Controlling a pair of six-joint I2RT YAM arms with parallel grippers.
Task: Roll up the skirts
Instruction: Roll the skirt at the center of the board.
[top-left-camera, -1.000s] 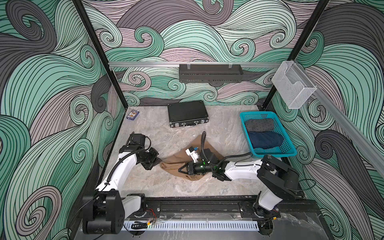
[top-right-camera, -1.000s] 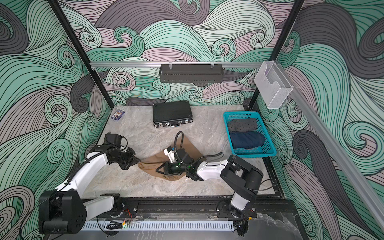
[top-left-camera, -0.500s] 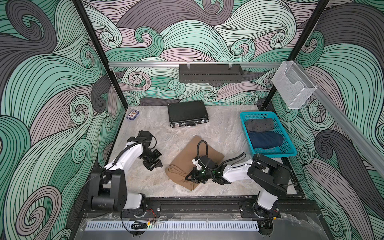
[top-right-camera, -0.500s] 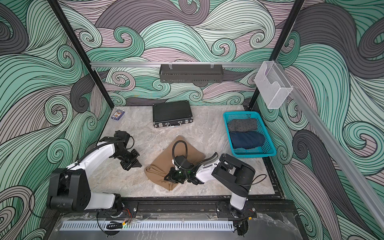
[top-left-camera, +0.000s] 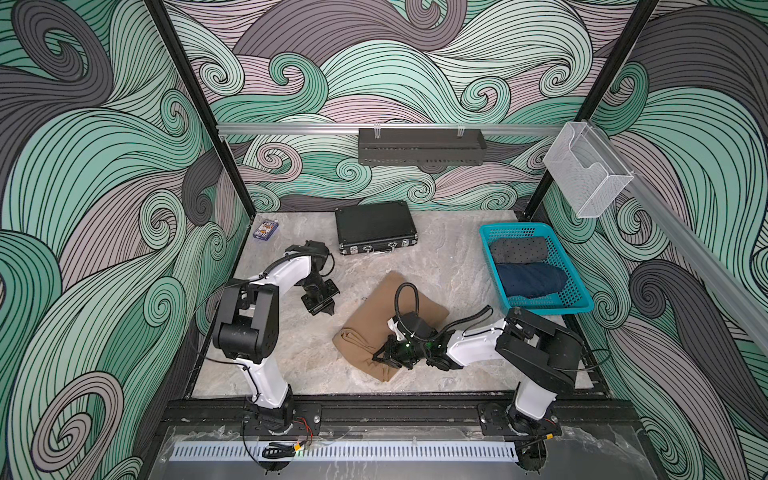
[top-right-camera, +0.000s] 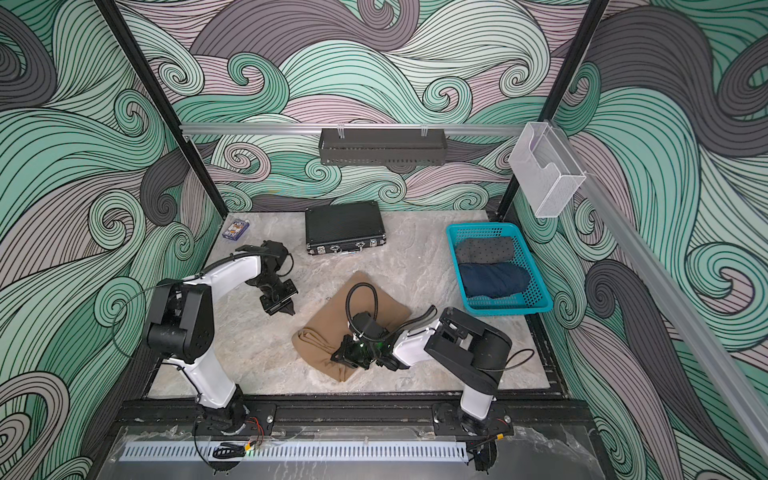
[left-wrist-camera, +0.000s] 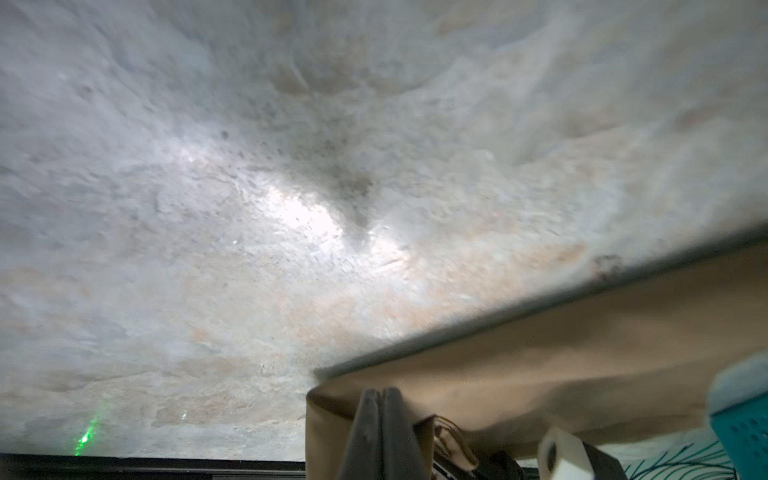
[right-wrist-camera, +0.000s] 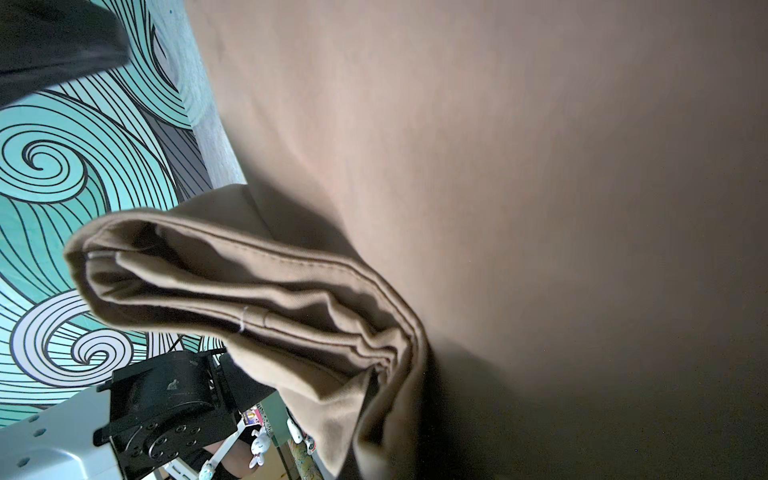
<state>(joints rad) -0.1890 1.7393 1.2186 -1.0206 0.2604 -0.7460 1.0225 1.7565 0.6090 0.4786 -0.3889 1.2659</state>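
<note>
Readable text: none in any view.
Small blue box (top-left-camera: 266, 230): a blue and white print covers its top face; in both top views it is too small to read as words or numbers.
Black case (top-right-camera: 344, 226): its lid and latches are too small to tell whether they carry a brand mark.
Black arm joint (right-wrist-camera: 166, 399): in the right wrist view a faint raised mark sits on its housing, dim and blurred, and no letter or number can be made out.
</note>
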